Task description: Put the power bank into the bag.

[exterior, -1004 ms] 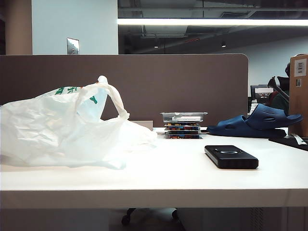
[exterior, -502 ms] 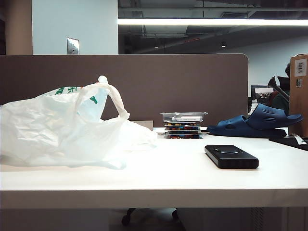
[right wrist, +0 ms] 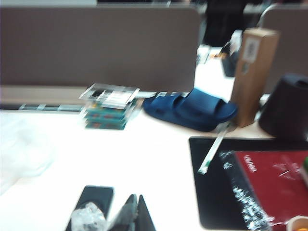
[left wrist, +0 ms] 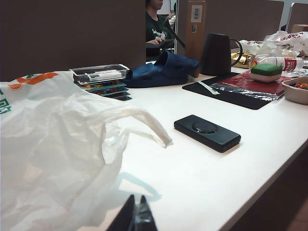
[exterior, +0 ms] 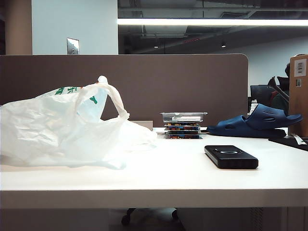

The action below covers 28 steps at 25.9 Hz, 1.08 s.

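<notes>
Left gripper (left wrist: 136,216) hovering shut, empty, beside bag (left wrist: 57,149); right gripper (right wrist: 132,214) shut, empty, high above table; slippers (right wrist: 190,110), stacked cases (right wrist: 108,107) lying beyond on surface (left wrist: 202,168).

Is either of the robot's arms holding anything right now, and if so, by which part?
Nothing is held. The left tool and right tool are both shut and empty; the power bank lies untouched on the table beside the bag.

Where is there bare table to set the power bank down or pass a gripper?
Bare white table lies between the bag and the power bank, and along the near edge. Crowded: the back, with the stacked cases and blue slippers. The shut left gripper sits by the bag; the shut right gripper high above the table.
</notes>
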Tool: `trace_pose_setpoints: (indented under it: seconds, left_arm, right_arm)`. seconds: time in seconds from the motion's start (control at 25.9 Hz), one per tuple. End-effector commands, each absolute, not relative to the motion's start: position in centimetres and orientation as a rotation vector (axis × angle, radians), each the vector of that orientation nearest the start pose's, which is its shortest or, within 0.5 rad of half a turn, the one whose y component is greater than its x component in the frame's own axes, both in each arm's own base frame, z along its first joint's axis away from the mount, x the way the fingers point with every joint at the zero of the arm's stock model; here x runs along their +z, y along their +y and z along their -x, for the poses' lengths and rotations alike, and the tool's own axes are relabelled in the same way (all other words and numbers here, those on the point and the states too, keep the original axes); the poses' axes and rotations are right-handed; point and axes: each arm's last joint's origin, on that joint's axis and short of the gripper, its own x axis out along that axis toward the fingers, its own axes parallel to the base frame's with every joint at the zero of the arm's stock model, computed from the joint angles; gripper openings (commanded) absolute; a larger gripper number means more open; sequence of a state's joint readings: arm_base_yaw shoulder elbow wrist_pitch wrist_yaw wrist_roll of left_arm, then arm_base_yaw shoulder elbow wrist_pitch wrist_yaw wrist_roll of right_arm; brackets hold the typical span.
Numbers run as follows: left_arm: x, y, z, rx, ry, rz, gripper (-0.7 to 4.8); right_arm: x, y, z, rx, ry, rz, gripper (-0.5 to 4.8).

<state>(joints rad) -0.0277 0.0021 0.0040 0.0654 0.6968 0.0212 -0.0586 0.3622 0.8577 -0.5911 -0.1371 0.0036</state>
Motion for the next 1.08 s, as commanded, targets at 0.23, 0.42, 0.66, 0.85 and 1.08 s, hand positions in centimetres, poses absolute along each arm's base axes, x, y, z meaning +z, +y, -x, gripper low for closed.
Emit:
trace_pose_setpoints:
  seconds: [0.23, 0.42, 0.66, 0.85, 1.08]
  left_arm:
    - [16.9, -2.1, -9.0, -0.733, -0.038, -0.022, -0.06]
    - [16.8, -2.1, -9.0, -0.733, -0.031, -0.019, -0.06]
    - [16.8, -2.1, -9.0, -0.732, -0.031, -0.019, -0.06]
    - [16.8, -2.1, -9.0, -0.732, -0.029, -0.018, -0.06]
    - [16.8, -2.1, -9.0, -0.733, -0.025, -0.017, -0.06]
  right_arm:
    - [41.2, 0.4, -10.6, 0.246, 0.324, -0.063, -0.09]
    - [42.7, 1.8, -14.5, 0.368, 0.469, -0.066, -0.09]
    - [41.8, 5.7, -19.6, 0.511, 0.621, -0.02, 0.57]
    - [38.2, 8.9, -24.4, 0.47, 0.782, -0.02, 1.85]
    - [34.6, 10.4, -28.2, 0.41, 0.903, -0.07, 3.65]
